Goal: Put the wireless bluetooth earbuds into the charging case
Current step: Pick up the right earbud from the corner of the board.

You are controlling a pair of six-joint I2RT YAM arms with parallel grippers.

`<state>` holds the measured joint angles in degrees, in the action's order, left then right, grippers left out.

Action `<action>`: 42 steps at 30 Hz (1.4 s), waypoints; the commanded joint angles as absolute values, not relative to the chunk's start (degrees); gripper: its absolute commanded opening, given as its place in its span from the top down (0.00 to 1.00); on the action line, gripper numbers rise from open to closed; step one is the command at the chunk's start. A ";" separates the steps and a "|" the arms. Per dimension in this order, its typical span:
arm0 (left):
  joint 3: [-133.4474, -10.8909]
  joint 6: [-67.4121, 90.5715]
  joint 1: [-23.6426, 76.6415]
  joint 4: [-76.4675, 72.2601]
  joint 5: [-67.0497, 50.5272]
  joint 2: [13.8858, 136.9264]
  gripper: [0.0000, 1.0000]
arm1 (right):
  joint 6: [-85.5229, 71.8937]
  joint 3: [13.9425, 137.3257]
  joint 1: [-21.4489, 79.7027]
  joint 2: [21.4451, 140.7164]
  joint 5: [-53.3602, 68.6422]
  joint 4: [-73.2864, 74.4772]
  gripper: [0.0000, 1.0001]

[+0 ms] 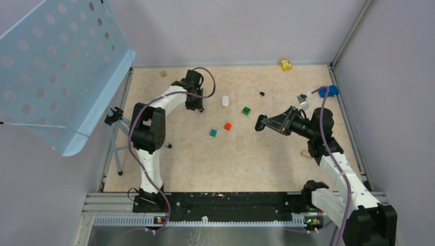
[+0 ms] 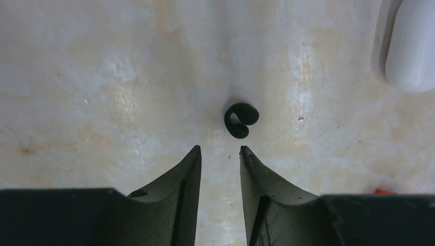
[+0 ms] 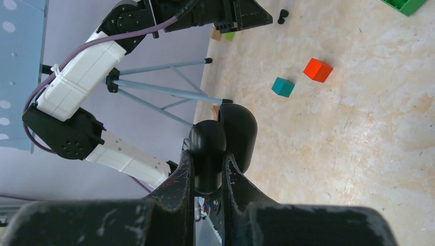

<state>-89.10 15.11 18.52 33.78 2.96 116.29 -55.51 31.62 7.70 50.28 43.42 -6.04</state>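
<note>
Beyond the parted left gripper lies a glossy, curled black earbud; the raised right gripper clamps a rounded black case.

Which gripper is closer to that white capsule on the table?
Left. The left gripper hangs just beside the white capsule; the right gripper is farther off on its other side.

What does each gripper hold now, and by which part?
The right gripper pinches the black charging case by its near end; the left gripper holds nothing.

Black earbud lies loose; black case held.
</note>
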 commanded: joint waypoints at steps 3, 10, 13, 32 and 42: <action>-93.95 13.86 17.61 31.04 4.08 118.92 0.62 | -54.37 35.49 7.38 51.52 44.20 -7.39 1.00; -94.93 13.98 17.17 30.48 2.07 120.98 0.63 | -54.31 35.77 7.38 52.29 44.48 -7.61 1.00; -94.93 13.97 17.13 30.48 1.37 121.66 0.64 | -54.29 35.71 7.38 52.22 44.39 -7.60 1.00; -91.87 15.00 17.31 29.14 -7.21 120.59 0.65 | -54.58 35.49 7.36 52.70 44.25 -8.35 1.00; -91.54 15.03 17.40 28.94 -8.70 120.09 0.79 | -54.49 35.33 7.38 52.84 44.05 -8.17 1.00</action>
